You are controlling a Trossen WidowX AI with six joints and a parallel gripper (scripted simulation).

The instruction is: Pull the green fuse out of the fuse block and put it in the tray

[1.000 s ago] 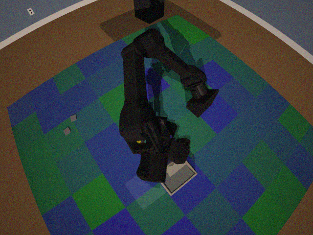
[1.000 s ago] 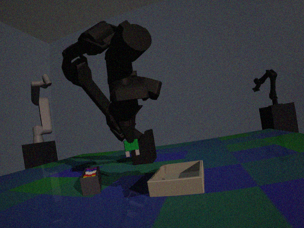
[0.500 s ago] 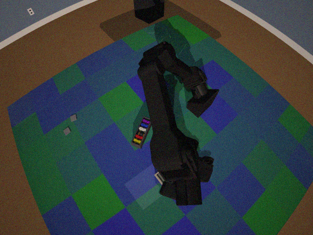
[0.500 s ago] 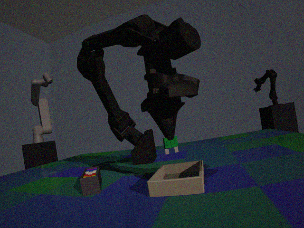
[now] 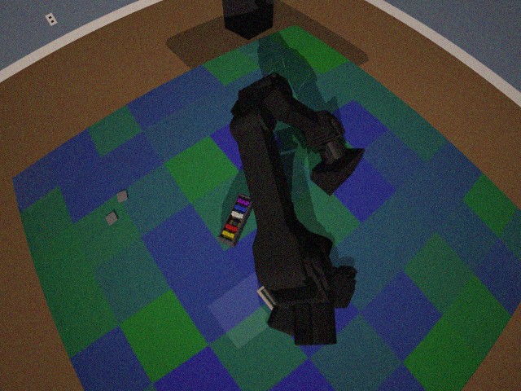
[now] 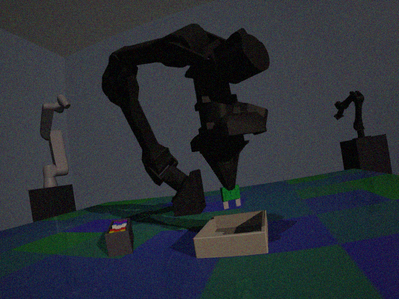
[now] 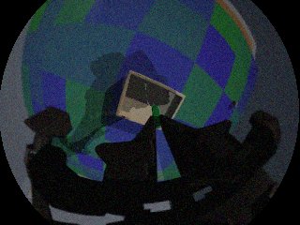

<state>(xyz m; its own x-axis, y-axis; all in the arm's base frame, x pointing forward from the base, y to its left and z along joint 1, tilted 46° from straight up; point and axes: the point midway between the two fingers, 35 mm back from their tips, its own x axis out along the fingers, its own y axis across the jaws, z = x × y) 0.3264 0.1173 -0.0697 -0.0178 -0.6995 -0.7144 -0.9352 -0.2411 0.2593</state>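
Note:
My gripper (image 6: 230,187) (image 7: 157,118) is shut on the green fuse (image 6: 230,195) (image 7: 156,111), whose two pale prongs point down in the exterior view. The fuse hangs in the air above the tray's rim height. The tray (image 6: 230,247) (image 7: 123,98) is a pale open box; in the top view only a corner of the tray (image 5: 266,298) shows beside the arm, which hides the rest and the fuse. The fuse block (image 5: 227,242) (image 6: 119,245) is dark and stands apart from the tray, with purple, blue, white, red and yellow fuses in it and a dark gap between white and red.
The arm (image 5: 269,189) passes above and beside the block in the top view. Two small grey squares (image 5: 121,195) (image 5: 111,217) lie on the mat at the left. Other robot arms (image 6: 58,151) (image 6: 358,112) stand on pedestals in the background.

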